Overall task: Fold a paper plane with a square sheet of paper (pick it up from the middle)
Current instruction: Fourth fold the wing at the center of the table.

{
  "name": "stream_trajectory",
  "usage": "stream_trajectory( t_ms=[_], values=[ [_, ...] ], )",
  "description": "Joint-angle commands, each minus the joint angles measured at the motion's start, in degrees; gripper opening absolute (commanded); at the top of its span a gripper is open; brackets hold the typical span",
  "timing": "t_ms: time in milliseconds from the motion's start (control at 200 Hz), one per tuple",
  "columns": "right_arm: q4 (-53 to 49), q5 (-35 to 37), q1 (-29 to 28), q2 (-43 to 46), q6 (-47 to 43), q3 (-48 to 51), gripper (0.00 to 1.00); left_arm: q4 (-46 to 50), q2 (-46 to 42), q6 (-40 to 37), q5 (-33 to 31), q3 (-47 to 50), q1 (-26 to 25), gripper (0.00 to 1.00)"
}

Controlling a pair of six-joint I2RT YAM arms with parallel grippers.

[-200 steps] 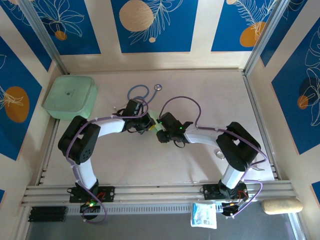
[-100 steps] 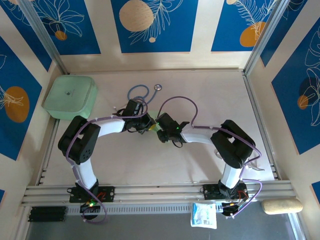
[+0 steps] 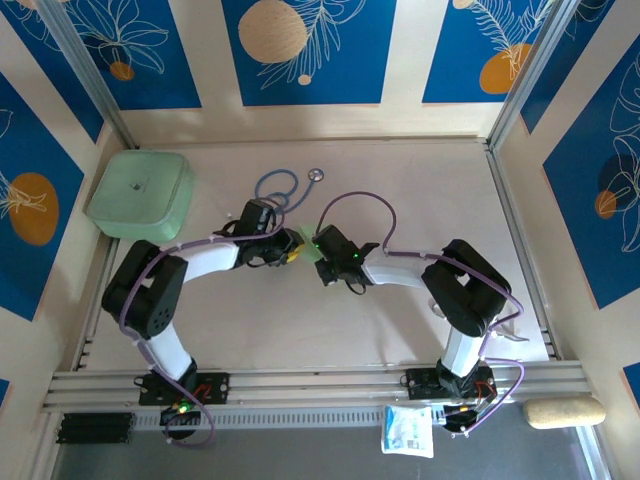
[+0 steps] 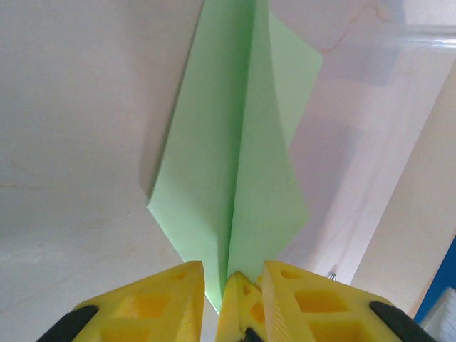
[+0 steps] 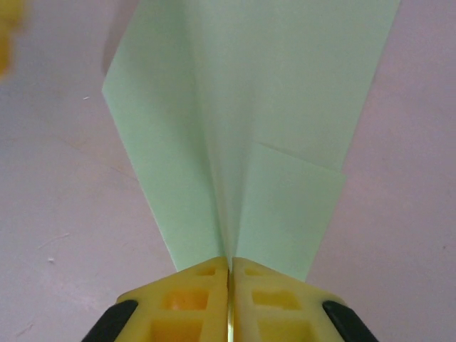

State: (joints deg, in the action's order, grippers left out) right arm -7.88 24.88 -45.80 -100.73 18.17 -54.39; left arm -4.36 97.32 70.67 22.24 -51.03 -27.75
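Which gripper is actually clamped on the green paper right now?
The right gripper: its fingers are pressed together on the folded green paper at its crease. The left gripper has its fingers apart, with the paper's tip in the gap.

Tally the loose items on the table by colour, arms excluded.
Green: 2 (folded pale green paper sheet; thick mint-green box with rounded corners)
Blue: 1 (blue stethoscope with a round metal chest piece)
Silver: 1 (small round item by the right arm)
Total: 4
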Motion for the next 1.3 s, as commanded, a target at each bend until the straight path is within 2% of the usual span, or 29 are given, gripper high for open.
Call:
stream_trajectory(
  t_ms=[0,180,350,625,905,1111,1296],
  values=[
    [-0.6,-1.1,0.9,1.6,-0.4,0.1,0.09,-1.8,-3.1,-0.3,-2.8,2.6,0.6,0.28],
    [0.7,-7.5,2.4,2.1,-2.3,1.1,0.06,-5.9,-1.4,0.3,-0.7,5.0,0.3,0.27],
    [3.1,-15.1,3.8,3.3,-4.7,2.8,0.05,-6.5,2.4,-0.5,2.2,2.7,-0.6,0.25],
    [4.7,-18.6,4.2,4.7,-6.8,3.9,0.05,-2.5,6.9,-2.7,2.9,-1.7,-1.9,0.22],
    [6.1,-14.5,4.0,5.4,-6.3,4.8,0.06,-0.8,10.5,-3.5,3.2,-4.7,-2.5,0.21],
    [7.0,-8.5,3.0,4.9,-4.5,5.0,0.16,-0.6,11.5,-2.2,2.4,-2.9,-2.9,0.19],
    [8.1,-6.1,2.3,4.6,-3.1,5.5,0.22,-0.8,12.0,-1.9,2.3,-2.5,-3.0,0.20]
  ],
)
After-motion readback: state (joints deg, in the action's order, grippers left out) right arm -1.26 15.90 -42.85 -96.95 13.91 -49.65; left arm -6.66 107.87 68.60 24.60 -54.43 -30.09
